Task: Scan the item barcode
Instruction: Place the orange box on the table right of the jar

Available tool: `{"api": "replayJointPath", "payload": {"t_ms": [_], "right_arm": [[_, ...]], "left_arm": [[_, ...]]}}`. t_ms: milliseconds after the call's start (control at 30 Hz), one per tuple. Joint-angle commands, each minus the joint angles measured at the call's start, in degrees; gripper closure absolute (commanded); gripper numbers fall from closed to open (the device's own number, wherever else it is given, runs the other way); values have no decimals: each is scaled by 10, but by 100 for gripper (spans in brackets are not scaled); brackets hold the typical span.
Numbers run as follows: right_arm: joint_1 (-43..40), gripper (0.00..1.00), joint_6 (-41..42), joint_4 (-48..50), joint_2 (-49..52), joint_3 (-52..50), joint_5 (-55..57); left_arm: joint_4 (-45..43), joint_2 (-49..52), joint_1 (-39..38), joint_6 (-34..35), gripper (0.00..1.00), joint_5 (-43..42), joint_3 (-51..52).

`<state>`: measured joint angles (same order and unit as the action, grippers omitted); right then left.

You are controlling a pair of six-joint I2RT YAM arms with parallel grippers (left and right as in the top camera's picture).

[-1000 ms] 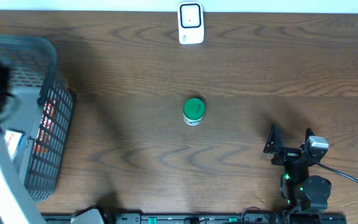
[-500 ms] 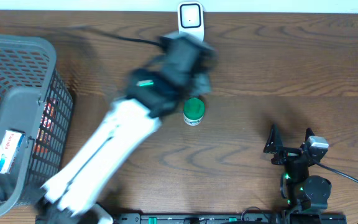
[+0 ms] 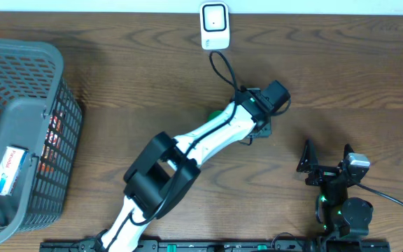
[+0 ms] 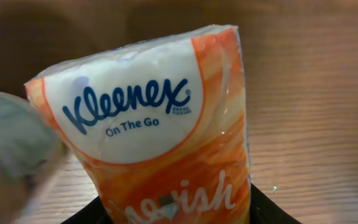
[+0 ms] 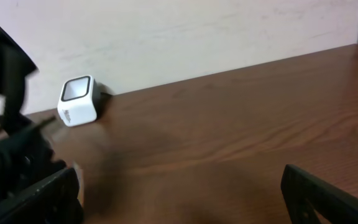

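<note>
In the left wrist view an orange-and-white Kleenex tissue pack [image 4: 160,124] fills the frame, its printed front facing the camera and no barcode showing. My left gripper [image 4: 176,214] is opening around its lower end, with a black jaw on each side. From overhead the left gripper [image 3: 266,105] hangs over the table's middle, below the white scanner [image 3: 214,26], and the pack is hidden under it. My right gripper [image 3: 325,164] stands open and holds nothing near the front right. The right wrist view shows that gripper [image 5: 185,199] over bare wood, with the scanner [image 5: 78,99] far off.
A grey wire basket [image 3: 19,77] with a boxed item [image 3: 5,170] stands at the far left. A green-lidded jar [image 3: 216,112] peeks out beside the left arm. A blurred grey shape [image 4: 11,143] sits left of the pack. The left arm [image 5: 5,124] is sharp from overhead.
The left arm has swung from the basket across the table to the middle, past the green jar, carrying the tissue pack. The right arm has not moved.
</note>
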<state>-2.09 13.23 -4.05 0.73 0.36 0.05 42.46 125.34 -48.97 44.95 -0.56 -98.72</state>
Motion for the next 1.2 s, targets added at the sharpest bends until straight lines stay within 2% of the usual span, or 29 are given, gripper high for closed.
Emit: {"api": "replayJointPath", "payload": {"t_ms": [0,33,100,133,167,233,333,600,733,800,867,933,1000,1033,1167], "right_arm": [[-1,1,5,-2,-1,-1,5],[-1,1,5,-2,-1,-1,5],[-1,1,4,-2,-1,-1,5],[-1,1,5,-2,-1,-1,5],[-1,1,5,-2,-1,-1,5],[-1,1,4,-2,-1,-1,5],[-1,1,5,-2,-1,-1,5],[-1,1,5,-2,-1,-1,5],[-1,1,5,-2,-1,-1,5],[-1,1,5,-2,-1,-1,5],[-1,1,5,-2,-1,-1,5],[-1,1,5,-2,-1,-1,5],[-1,1,5,-2,-1,-1,5],[-1,1,5,-2,-1,-1,5],[-1,1,5,-2,-1,-1,5]], "left_arm": [[-2,3,-11,-3,52,-16,2],[-2,3,-13,-2,48,-17,2],[-2,-1,-15,4,25,-16,0],[-2,-4,-15,3,11,-16,-3],[1,-10,-15,3,5,-16,-9],[4,-26,-12,-12,4,-16,-23],[10,-70,-4,-72,3,-14,-49],[39,-296,71,-254,2,7,-122],[50,-416,166,-254,2,128,-122],[68,-458,234,-250,2,159,-122],[94,-490,320,-222,2,162,-122],[125,-510,423,-153,2,162,-122],[166,-515,525,-50,2,163,-122],[205,-512,594,40,2,163,-120],[318,-480,721,226,2,163,-96]]}}
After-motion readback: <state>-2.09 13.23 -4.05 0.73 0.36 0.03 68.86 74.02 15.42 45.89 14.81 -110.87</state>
